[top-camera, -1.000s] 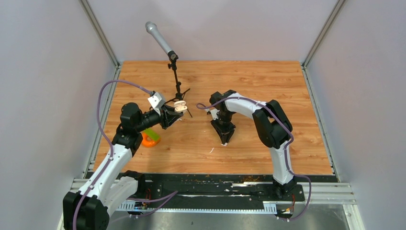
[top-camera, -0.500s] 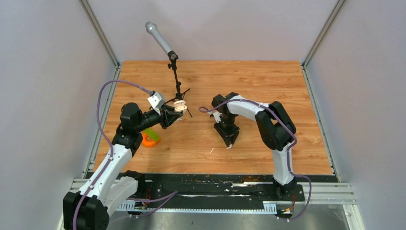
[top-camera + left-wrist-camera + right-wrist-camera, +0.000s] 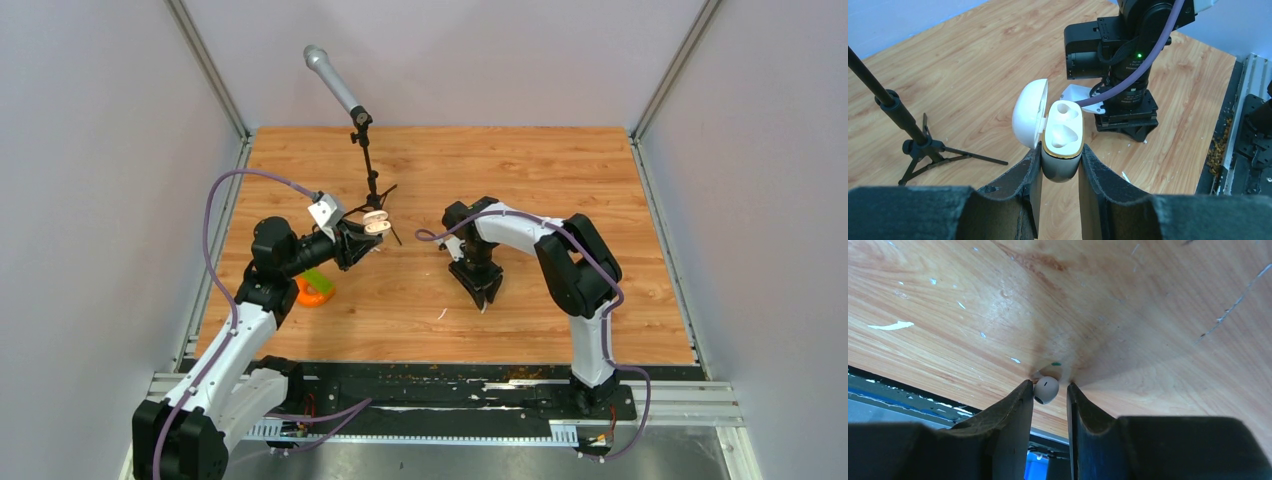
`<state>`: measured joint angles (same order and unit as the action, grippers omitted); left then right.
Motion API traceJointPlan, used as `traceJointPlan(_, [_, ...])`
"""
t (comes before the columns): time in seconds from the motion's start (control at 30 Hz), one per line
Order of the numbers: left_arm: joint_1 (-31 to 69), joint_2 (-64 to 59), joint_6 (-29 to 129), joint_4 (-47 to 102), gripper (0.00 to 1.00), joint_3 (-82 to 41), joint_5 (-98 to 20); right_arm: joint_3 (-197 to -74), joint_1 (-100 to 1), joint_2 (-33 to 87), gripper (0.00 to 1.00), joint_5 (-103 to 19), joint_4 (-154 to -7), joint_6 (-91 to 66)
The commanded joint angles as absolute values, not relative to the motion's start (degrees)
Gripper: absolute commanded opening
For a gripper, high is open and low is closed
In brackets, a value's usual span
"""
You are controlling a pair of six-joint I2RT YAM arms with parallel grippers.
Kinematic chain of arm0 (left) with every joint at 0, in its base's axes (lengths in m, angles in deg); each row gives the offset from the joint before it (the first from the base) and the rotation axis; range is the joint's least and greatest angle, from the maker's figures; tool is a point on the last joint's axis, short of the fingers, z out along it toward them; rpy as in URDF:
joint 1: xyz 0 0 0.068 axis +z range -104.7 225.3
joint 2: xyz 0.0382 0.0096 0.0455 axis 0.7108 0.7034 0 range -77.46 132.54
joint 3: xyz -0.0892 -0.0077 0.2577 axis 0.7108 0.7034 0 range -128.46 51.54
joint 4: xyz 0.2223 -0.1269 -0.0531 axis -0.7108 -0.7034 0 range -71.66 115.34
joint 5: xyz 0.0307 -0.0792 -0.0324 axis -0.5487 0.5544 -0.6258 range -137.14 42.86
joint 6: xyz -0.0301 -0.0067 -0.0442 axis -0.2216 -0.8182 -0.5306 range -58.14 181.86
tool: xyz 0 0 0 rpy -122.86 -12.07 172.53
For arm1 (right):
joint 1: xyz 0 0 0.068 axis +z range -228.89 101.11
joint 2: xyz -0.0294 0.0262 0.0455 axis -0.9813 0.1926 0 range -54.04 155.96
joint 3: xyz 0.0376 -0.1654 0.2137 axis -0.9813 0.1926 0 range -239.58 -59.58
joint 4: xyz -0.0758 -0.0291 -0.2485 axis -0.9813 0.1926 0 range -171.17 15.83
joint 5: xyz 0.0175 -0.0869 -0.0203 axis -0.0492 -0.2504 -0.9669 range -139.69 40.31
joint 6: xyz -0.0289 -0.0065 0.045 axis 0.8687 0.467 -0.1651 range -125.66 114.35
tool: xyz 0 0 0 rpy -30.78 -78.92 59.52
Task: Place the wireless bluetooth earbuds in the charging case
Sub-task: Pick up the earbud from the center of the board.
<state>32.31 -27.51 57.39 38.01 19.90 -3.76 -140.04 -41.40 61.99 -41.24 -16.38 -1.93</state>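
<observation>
My left gripper (image 3: 372,232) is shut on the charging case (image 3: 376,221) and holds it above the table with the lid open. In the left wrist view the case (image 3: 1063,135) sits between my fingertips (image 3: 1060,152), its lid swung left; both gold-rimmed sockets look empty. My right gripper (image 3: 483,300) points down at the table. In the right wrist view one white earbud (image 3: 1046,390) lies on the wood between my fingertips (image 3: 1049,386). It touches the left finger, with a small gap to the right finger. I see no second earbud.
A microphone on a black tripod stand (image 3: 365,150) is behind the case, its legs in the left wrist view (image 3: 913,145). An orange and green object (image 3: 315,290) lies below my left wrist. A thin white sliver (image 3: 441,313) lies left of my right gripper.
My right gripper has moved a little right and toward the near edge, low over the table. My left gripper and the case have stayed put.
</observation>
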Motion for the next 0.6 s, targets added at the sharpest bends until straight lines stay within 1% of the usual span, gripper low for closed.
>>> traceJointPlan(0.0, [32.47,-27.63,56.50,41.34,0.02,19.90,-3.65,-141.21,-40.96,60.13,0.31,-43.96,-19.87,1.11])
traceJointPlan(0.2, [32.47,-27.71,56.50,41.27,0.02,19.88,-3.67,-143.16,-40.99,62.10,0.27,-43.06,-18.99,0.32])
traceJointPlan(0.57, [32.51,-27.74,56.70,41.22,0.03,20.16,-3.76,-140.38,-41.01,60.41,0.33,-43.23,-16.47,-3.31])
